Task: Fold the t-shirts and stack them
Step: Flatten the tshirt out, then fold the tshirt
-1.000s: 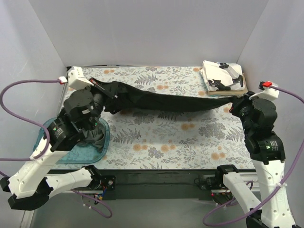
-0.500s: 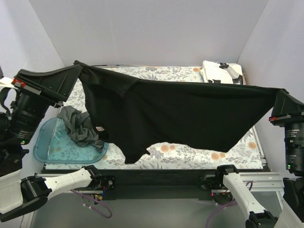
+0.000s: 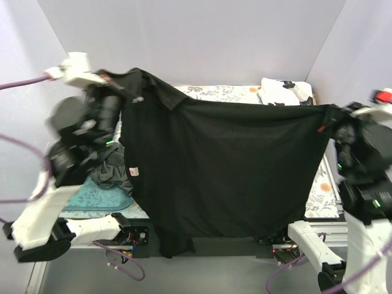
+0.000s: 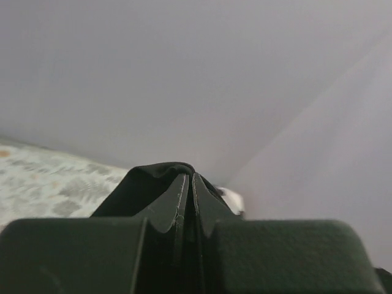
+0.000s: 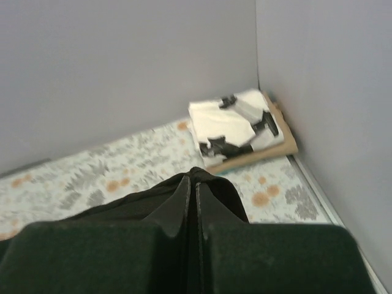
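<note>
The black t-shirt (image 3: 226, 171) hangs spread like a curtain between my two raised arms, its lower edge below the table's near edge. My left gripper (image 3: 109, 81) is shut on its left top corner; cloth bulges over the closed tips (image 4: 188, 174). My right gripper (image 3: 327, 113) is shut on its right top corner, as the right wrist view (image 5: 195, 177) shows. The folded white t-shirt with black print (image 3: 286, 92) lies on the tan one (image 5: 278, 150) at the far right corner. The dark grey-green t-shirt (image 3: 110, 171) lies crumpled over the tub.
A translucent blue plastic tub (image 3: 92, 196) stands at the near left, partly behind my left arm. The floral tablecloth (image 3: 321, 190) is mostly hidden by the hanging shirt. Grey walls close in the back and both sides.
Both arms have swung up, and the black shirt has opened from a narrow band to hang straight down. A second ago it was held stretched well above the table.
</note>
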Available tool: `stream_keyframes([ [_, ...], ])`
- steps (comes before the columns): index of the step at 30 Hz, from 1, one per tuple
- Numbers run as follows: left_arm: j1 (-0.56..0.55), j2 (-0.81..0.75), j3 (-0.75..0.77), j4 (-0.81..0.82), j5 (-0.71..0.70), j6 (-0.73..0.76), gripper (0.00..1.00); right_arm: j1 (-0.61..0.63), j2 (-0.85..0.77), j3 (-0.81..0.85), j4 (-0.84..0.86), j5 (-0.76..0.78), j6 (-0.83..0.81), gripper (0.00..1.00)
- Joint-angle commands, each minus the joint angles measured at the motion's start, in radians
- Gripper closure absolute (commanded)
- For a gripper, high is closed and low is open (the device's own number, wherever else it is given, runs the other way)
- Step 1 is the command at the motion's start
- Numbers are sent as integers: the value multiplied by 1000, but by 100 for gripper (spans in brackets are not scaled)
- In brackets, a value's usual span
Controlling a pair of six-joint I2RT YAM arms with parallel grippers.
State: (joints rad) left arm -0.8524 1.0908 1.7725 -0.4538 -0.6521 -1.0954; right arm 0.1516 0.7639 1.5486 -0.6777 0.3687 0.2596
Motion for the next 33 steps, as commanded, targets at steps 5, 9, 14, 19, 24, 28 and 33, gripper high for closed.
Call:
stream_keyframes([
  [5, 284, 248, -332, 55, 58, -154, 100, -4, 198, -358, 219, 66, -20, 99],
  [9, 369, 490, -355, 125, 158, -166, 100, -23, 387, -510, 433, -25, -60, 99],
  [14, 423, 773, -201, 172, 281, -141, 100, -37, 682, -493, 495, -19, -80, 99],
  [19, 447, 984, -75, 171, 321, -110, 100, -53, 879, -400, 512, -13, -102, 99],
  [24, 469, 1070, -4, 155, 348, -121, 100, -63, 1011, -315, 509, -1, -106, 99],
  [28, 484, 1071, -11, 153, 358, -133, 100, -73, 1034, -303, 509, 3, -94, 99],
  [33, 486, 1009, -74, 144, 382, -164, 100, -75, 1010, -318, 509, -20, -92, 99],
])
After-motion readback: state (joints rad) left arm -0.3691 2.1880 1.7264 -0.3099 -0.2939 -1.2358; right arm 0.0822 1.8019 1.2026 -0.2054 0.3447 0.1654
